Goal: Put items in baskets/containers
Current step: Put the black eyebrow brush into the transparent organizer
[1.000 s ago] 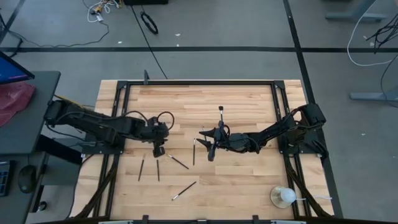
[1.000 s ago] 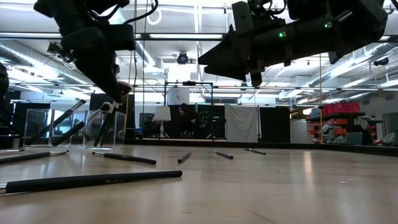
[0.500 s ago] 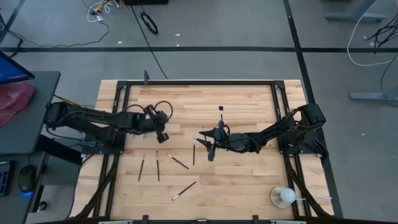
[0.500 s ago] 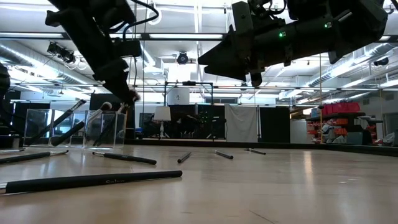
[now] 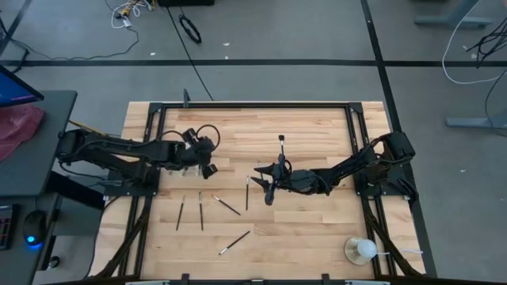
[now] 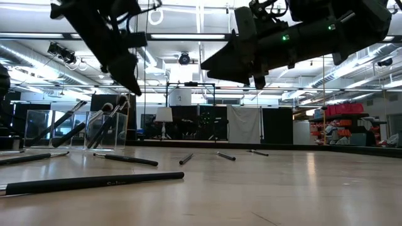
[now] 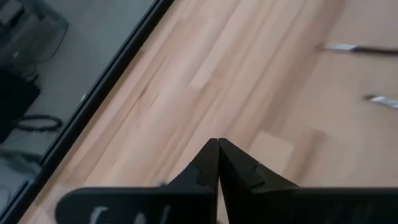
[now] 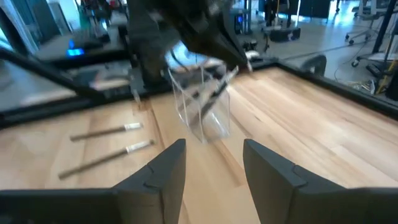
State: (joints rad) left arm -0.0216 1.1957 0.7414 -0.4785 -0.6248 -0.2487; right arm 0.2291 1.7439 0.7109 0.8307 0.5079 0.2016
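The clear cup (image 8: 202,102) stands on the bench's (image 5: 317,229) left side holding brushes, the left end effector (image 5: 211,168) pressed together above it, loose brushes (image 5: 226,206) nearby, and the right end effector (image 5: 268,190) spread mid-bench, empty.

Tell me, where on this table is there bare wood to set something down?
The far strip of the table beyond both arms is bare, as is the near middle between the loose brushes and the white ball-like object. It is crowded around the clear holder under the left gripper and by the right gripper.
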